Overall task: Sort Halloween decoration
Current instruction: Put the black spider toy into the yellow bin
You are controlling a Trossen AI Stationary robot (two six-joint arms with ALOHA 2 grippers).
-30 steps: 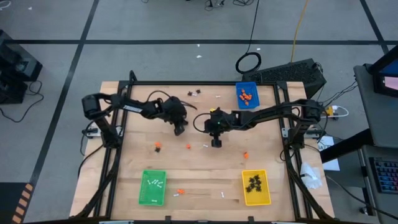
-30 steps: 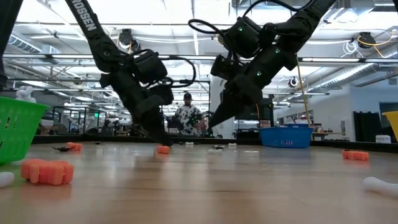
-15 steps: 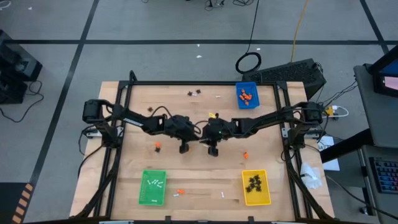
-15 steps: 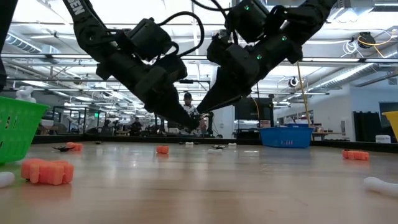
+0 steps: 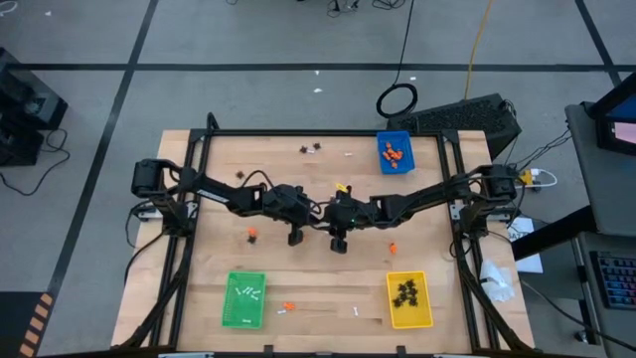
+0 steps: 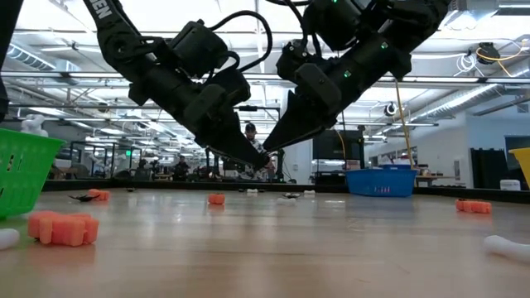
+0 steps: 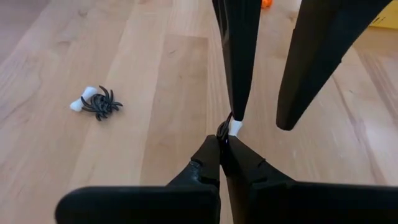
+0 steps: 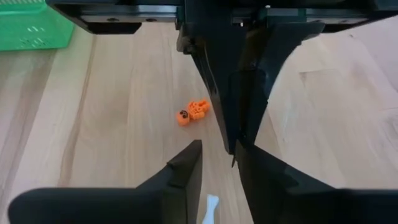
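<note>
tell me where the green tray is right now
In the high view the green tray sits at the near-left of the table, with the yellow tray across at the near-right; an orange trinket lies just beside it.

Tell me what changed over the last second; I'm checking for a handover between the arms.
The left gripper swung in to meet the right gripper tip to tip above mid-table, and the right opened. The left stayed shut; what sits at its tip is too small to tell. The green tray and orange lump stayed put.
</note>
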